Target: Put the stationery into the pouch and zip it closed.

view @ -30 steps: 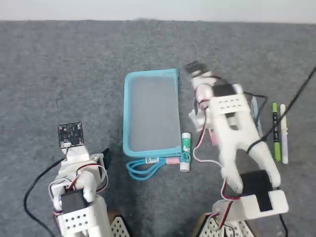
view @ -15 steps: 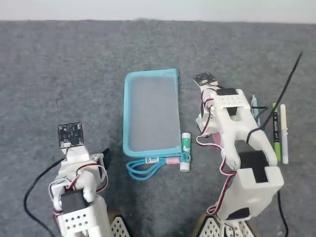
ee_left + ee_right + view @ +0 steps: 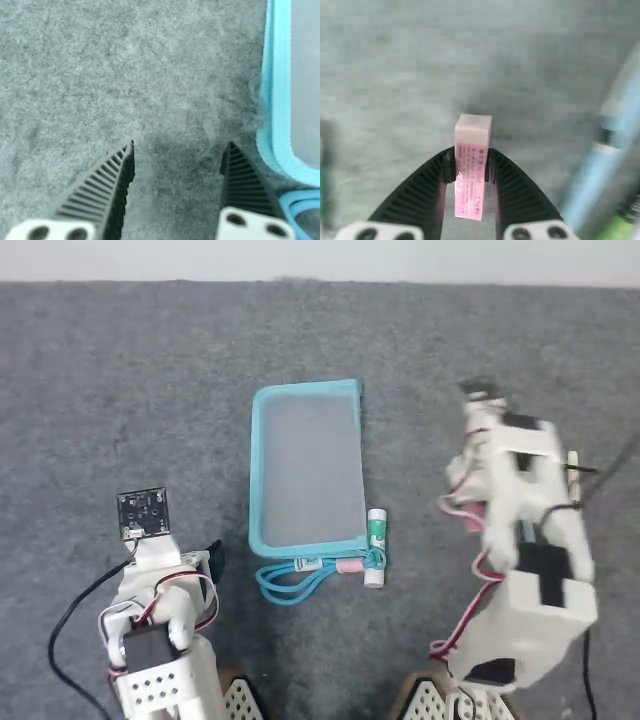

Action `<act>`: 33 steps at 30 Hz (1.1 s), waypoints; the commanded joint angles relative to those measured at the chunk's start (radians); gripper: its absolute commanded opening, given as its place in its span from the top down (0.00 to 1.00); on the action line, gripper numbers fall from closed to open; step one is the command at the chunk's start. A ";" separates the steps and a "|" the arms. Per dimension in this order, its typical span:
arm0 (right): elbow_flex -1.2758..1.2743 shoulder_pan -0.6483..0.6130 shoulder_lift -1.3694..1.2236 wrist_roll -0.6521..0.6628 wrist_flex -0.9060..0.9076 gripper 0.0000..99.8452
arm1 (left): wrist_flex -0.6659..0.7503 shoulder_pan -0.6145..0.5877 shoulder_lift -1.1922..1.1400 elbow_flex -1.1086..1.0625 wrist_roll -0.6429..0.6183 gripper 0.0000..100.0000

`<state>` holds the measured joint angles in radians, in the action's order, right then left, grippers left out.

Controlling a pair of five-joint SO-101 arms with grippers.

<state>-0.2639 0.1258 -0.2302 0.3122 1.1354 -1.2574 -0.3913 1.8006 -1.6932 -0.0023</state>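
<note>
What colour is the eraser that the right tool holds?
The eraser is pink, with a pale whitish end; it shows best in the right wrist view.

Carpet (image 3: 470, 50) looks rough and matt, eraser (image 3: 471, 170) glossy-wrapped, right claw (image 3: 471, 153) ribbed plastic.

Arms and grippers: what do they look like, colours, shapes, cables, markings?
Both the left arm and right arm are white plastic with black motor blocks and loose red, white and black cables. The left gripper and right gripper have black, ribbed, tapering fingers on white mounts with screw holes.
</note>
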 commanded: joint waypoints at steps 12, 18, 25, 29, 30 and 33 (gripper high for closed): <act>0.242 0.202 -0.119 0.226 0.033 0.99 | -0.005 -0.006 0.018 0.007 -0.014 0.73; 0.244 0.139 -0.147 0.226 0.031 0.99 | -0.005 -0.006 0.018 0.007 -0.014 0.73; 0.261 0.038 -0.104 0.112 0.116 0.99 | -0.005 -0.006 0.018 0.007 -0.014 0.73; 0.269 -0.007 -0.065 0.063 0.142 0.99 | -0.005 -0.006 0.018 0.007 -0.014 0.73; 0.264 -0.007 -0.067 0.063 0.127 0.99 | -0.005 -0.006 0.018 0.007 -0.014 0.73; 0.269 0.038 -0.113 0.063 0.084 0.99 | -0.005 -0.006 0.018 0.007 -0.014 0.73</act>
<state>-0.0506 0.1320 -0.3867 0.3936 1.2505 -1.2574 -0.3913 1.8006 -1.6932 -0.0023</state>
